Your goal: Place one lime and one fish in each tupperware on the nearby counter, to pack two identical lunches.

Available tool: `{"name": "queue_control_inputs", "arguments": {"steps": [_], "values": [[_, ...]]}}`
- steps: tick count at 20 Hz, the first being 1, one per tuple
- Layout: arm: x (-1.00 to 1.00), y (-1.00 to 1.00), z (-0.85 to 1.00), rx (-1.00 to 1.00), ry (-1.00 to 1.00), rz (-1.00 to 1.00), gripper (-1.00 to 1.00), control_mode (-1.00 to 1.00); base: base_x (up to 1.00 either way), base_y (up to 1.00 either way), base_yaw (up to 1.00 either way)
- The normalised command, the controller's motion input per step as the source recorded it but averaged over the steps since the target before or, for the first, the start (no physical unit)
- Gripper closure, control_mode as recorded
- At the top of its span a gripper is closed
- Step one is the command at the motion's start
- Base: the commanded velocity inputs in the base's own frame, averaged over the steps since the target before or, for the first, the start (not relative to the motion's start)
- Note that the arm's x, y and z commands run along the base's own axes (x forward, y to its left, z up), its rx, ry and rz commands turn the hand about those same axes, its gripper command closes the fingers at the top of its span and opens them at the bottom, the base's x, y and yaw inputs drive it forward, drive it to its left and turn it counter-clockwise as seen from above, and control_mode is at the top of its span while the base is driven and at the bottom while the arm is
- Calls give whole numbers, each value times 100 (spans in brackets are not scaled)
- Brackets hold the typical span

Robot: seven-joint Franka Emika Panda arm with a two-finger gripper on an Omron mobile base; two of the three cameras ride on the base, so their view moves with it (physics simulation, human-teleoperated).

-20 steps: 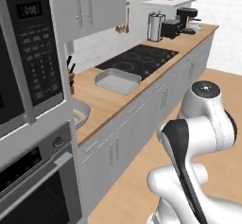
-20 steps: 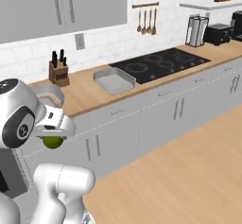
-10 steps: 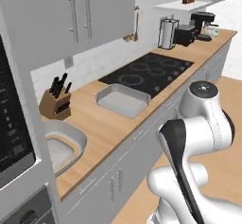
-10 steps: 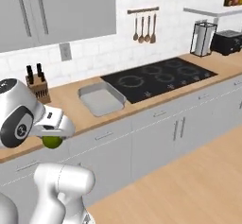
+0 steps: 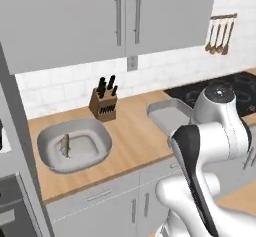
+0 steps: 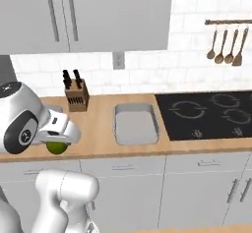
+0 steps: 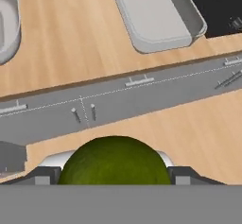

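lime: dark green lime (image 7: 115, 159) sits between the two fingers (image 7: 45, 175), spread wide around it and gripping it from both sides; carried clear of the counter, out in front of the drawer fronts, judged on its way to a tub
lime, side look: same ball tucked under the white hand in the right base view (image 6: 57, 147), level with the counter's front edge
fish: one fish (image 5: 65, 146) lies in the round-cornered tupperware (image 5: 102, 132) at the counter's left end, near the front edge; probably why this tub gets a lime next
second tub: rectangular grey tub (image 6: 153, 121) further right, just beside the cooktop, reaching nearly to the front edge; looks bare inside
other lime, other fish: can't tell where
counter: tan wood counter (image 6: 102, 124), grey drawers below, white tile wall behind
knife block: knife block (image 6: 77, 96) at the back edge, between the tubs
cooktop: black glass cooktop (image 6: 211, 112) at right
room: grey wall cabinets (image 5: 125, 16) above, utensils on a rail (image 6: 227, 49)
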Motion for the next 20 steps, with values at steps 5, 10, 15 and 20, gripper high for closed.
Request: {"name": "queue_control_inputs", "arguments": {"steps": [5,10,15,20], "values": [[0,0,0,0,0,0,100,100,26,-2,96],[0,0,0,0,0,0,100,100,10,-27,48],[0,0,0,0,0,0,100,100,38,1,17],[0,0,0,0,0,0,100,100,46,15,0]]}}
